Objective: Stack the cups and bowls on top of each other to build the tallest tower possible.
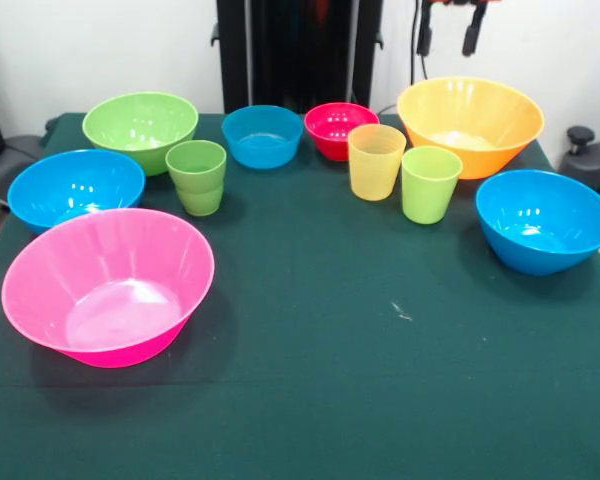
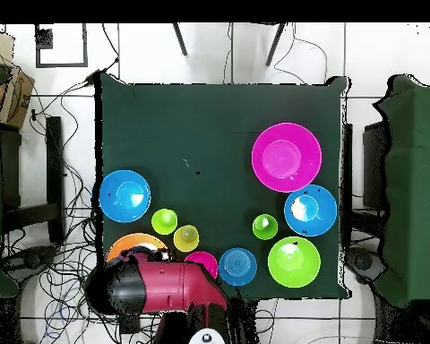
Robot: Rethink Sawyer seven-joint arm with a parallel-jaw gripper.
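Only the two dark fingertips of my gripper [image 1: 447, 35] show at the top edge, spread apart and empty, above the large orange bowl [image 1: 470, 122]. The large pink bowl [image 1: 108, 285] stands alone at the front left with nothing on it. Behind it are a medium blue bowl [image 1: 75, 187], a green bowl [image 1: 140, 128], a green cup [image 1: 196, 177], a small blue bowl [image 1: 262, 135] and a small red bowl [image 1: 338, 128]. A yellow-orange cup [image 1: 376, 160] and a lime cup [image 1: 429, 183] stand side by side. Another blue bowl [image 1: 543, 220] sits at the right.
In the overhead view my red and black arm [image 2: 165, 287] lies over the table's bottom edge, covering part of the orange bowl [image 2: 133, 244] and red bowl [image 2: 202, 262]. The pink bowl [image 2: 287, 158] lies right of centre on the green cloth [image 2: 210, 125].
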